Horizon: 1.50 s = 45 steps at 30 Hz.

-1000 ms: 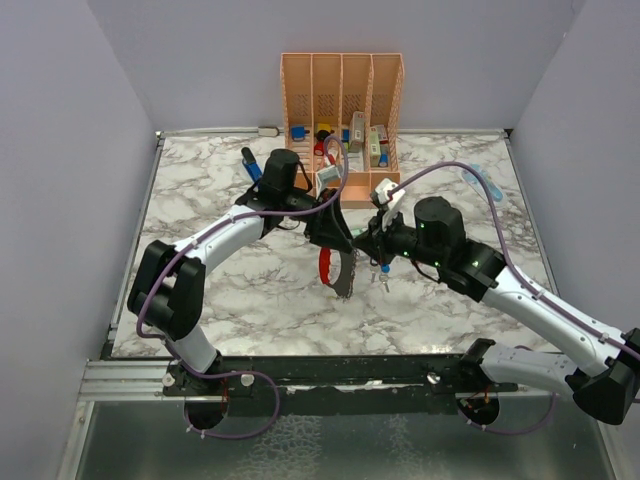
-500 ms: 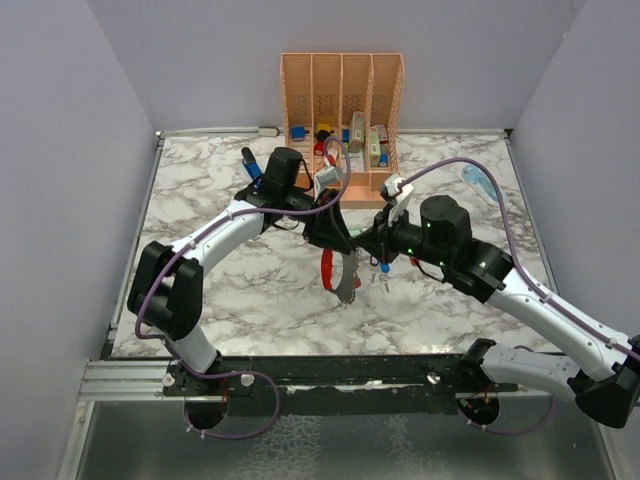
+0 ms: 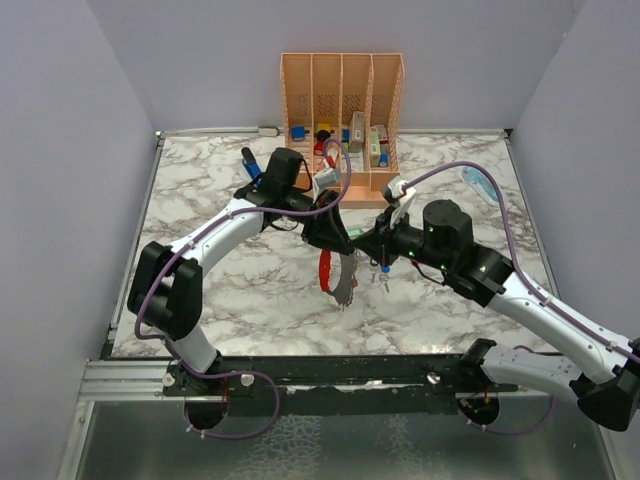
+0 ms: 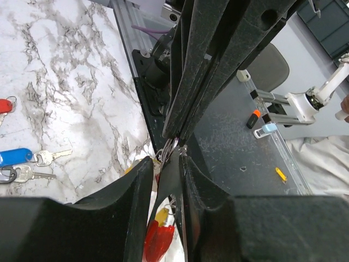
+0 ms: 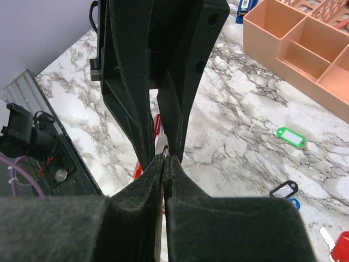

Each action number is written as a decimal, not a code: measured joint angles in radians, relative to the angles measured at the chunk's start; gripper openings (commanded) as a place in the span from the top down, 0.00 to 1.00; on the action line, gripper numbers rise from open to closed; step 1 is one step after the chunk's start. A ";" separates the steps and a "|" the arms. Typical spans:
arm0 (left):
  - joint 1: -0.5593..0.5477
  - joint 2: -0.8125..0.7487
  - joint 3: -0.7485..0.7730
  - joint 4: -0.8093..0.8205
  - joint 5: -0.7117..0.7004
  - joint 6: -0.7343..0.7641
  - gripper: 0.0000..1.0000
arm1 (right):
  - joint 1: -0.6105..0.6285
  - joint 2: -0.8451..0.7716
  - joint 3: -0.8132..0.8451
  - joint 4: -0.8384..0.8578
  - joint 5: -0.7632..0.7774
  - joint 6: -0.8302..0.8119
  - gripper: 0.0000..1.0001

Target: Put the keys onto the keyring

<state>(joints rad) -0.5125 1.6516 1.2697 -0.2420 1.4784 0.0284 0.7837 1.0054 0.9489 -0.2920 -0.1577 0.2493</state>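
Threading is under way, both arms reaching inward. The left gripper (image 4: 163,169) clamps the keyring (image 3: 326,268), held aloft over the table (image 3: 250,290). The right gripper (image 5: 162,159), tips pressed together and nose-to-nose with it, seems to pinch a key's ring (keys (image 3: 381,272) lie on the table beneath). Next: fine alignment to slip that ring onto the clip.

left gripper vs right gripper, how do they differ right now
The left gripper holds its fingers slightly apart around the red keyring; the right gripper presses its fingers almost together on a thin metal piece. The left gripper reaches in from the left, red keyring hanging beneath; the right gripper reaches in from the right, small keys lying on the table below. Both meet tip to tip above the marble table.
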 measured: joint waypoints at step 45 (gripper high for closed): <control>-0.015 0.005 0.055 -0.207 0.057 0.226 1.00 | 0.000 -0.100 -0.072 0.072 -0.006 0.043 0.58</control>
<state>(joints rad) -0.5274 1.6562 1.3243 -0.4492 1.5356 0.2543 0.7841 0.9058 0.8768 -0.2203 -0.1638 0.2928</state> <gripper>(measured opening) 0.021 0.305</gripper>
